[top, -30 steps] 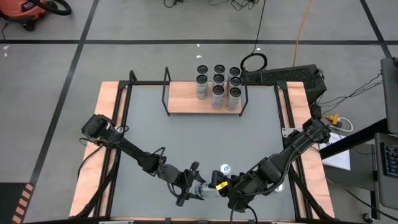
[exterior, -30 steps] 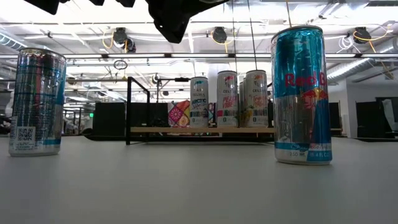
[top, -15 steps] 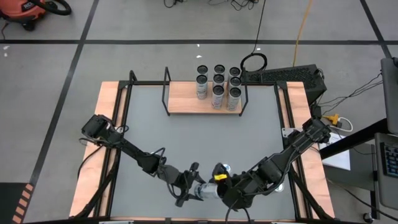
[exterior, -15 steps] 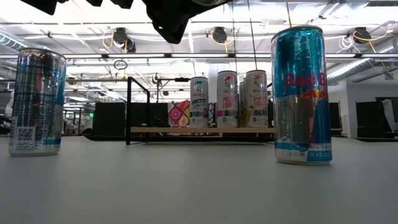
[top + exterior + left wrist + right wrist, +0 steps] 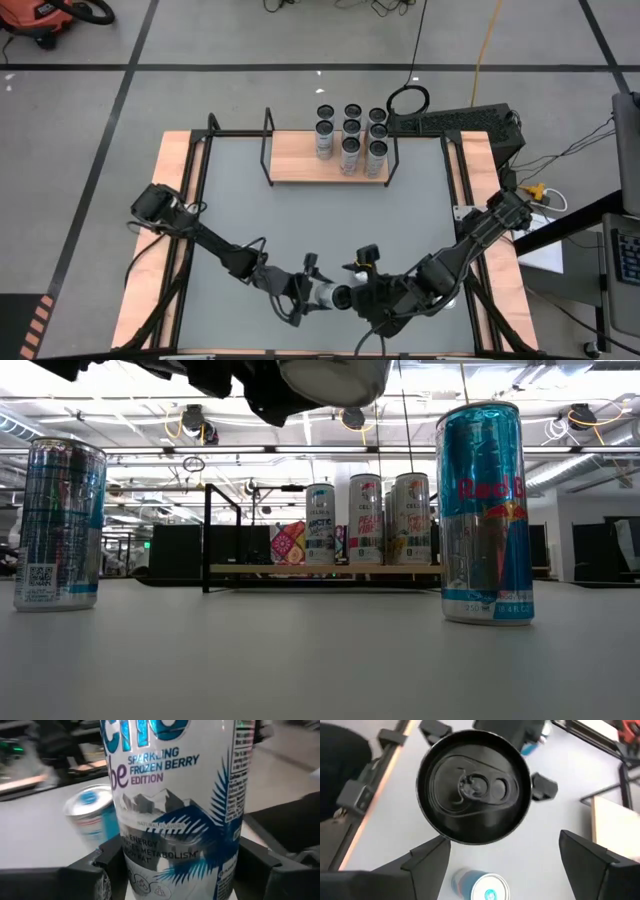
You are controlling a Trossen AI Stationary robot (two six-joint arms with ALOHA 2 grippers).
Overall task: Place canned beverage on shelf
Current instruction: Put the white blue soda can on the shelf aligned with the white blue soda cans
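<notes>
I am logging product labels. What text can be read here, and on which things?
"SPARKLING FROZEN BERRY EDITION", "ENERGY", "METABOLISM": white can in the left gripper.
"Red B": blue can on the table.
"ARCTIC": one can on the shelf.
Other shelf cans' labels and the small print: too small to read.

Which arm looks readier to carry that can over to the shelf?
Probably the left. Its gripper already clamps the white can lying sideways in the air, while the right gripper faces the can's top with jaws spread, holding nothing. The shelf has free board.
</notes>
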